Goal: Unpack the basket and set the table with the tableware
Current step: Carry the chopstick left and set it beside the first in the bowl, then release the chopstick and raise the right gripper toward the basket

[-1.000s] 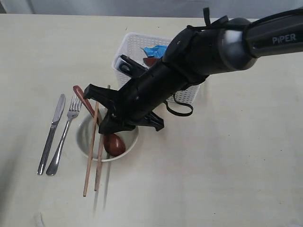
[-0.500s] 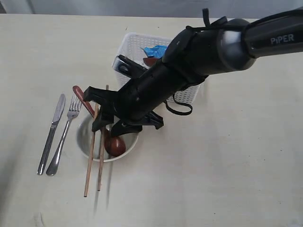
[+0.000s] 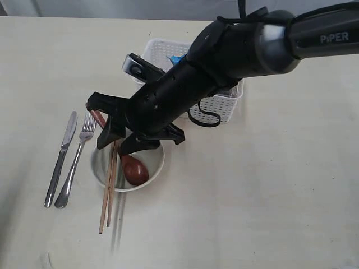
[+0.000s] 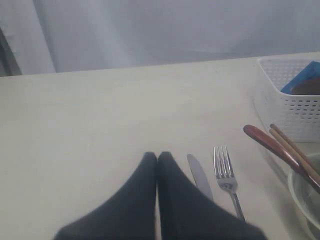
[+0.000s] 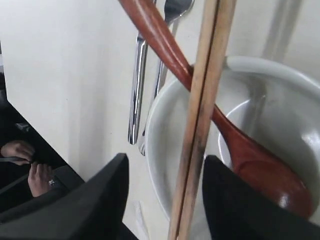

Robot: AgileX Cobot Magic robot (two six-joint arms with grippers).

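R gripper [image 3: 116,144] hangs low over the bowl [image 3: 159,168], jaws apart, nothing clamped. R wrist view makes that plain: both fingers [image 5: 107,200] stand wide w/ the chopsticks [image 5: 207,100] running btwn them, lying free across the bowl rim. L gripper [image 4: 157,161] shows only in L wrist view: fingers pressed together, holding nothing, well above the table [image 4: 90,115]. Ext. view doesn't catch it.

Ext. view, L to R:
- Knife [image 3: 60,159] and fork [image 3: 77,157] lie flat on the table, side by side, near-parallel, just left of the bowl.
- Chopsticks sit close together, lying across the bowl, both ends sticking out past the rim.
- Spoon [image 3: 133,169]: head down in the bowl, handle leaning out over the rim toward the fork's tines.
- Basket [image 3: 221,106] stands further back & to the right, upright, partly hidden by the R arm [image 3: 235,50]. A bit of blue bag [image 3: 178,58] peeps out.

L wrist view adds the basket's inside: the blue bag plus sth dark reddish-brown beside it, can't tell what. R wrist view alone shows a person's hands [image 5: 22,152] past the table edge.

Writing: "PiPER" lettering [image 3: 335,39] in white on the R arm, ext. view only.
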